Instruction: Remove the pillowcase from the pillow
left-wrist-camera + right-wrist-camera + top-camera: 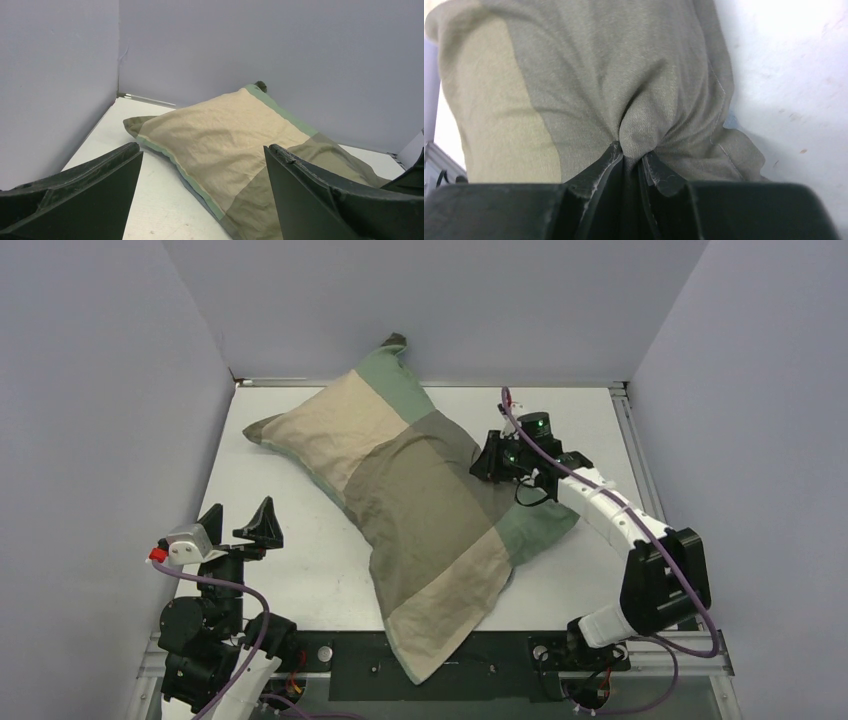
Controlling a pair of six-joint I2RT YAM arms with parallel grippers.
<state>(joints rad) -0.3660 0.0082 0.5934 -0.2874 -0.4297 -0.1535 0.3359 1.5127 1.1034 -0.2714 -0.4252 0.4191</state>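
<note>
The pillowcase (410,490), in beige, olive-brown and sage-green blocks, lies diagonally across the table and wraps the pillow, which is hidden inside. Its lower corner hangs over the near table edge. My right gripper (487,458) is at the case's right edge and is shut on a bunched fold of the olive cloth (641,130). My left gripper (238,522) is open and empty, above the table to the left of the case. In the left wrist view the case (225,140) lies ahead between my spread fingers (320,190), a thin grey-blue under-face showing at its edge.
The white table (300,560) is walled by grey panels on the left, back and right. A black rail (500,650) runs along the near edge between the arm bases. A purple cable loops along the right arm.
</note>
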